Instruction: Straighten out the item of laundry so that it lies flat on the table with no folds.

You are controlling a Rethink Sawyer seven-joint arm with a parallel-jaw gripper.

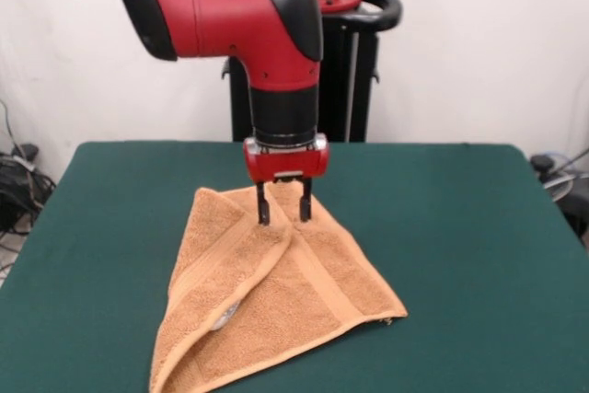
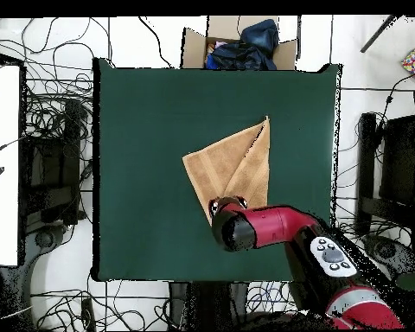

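The orange-tan towel (image 1: 276, 306) lies on the green table (image 1: 460, 227), folded over on itself into a rough triangle, with a fold ridge running from its far edge down the middle. A small white tag (image 1: 225, 316) peeks out under the left flap. My gripper (image 1: 283, 216) hangs straight down over the towel's far edge. It is open, with its two dark fingers (image 1: 263, 210) down at the cloth on either side of the ridge. In the overhead view the towel (image 2: 233, 164) lies near the table's (image 2: 142, 112) middle, and the arm hides the gripper's fingertips.
The robot's black pedestal (image 1: 354, 71) stands behind the table's far edge. In the overhead view a cardboard box with dark cloth in it (image 2: 241, 43) sits past the table's top edge, and cables cover the floor on both sides.
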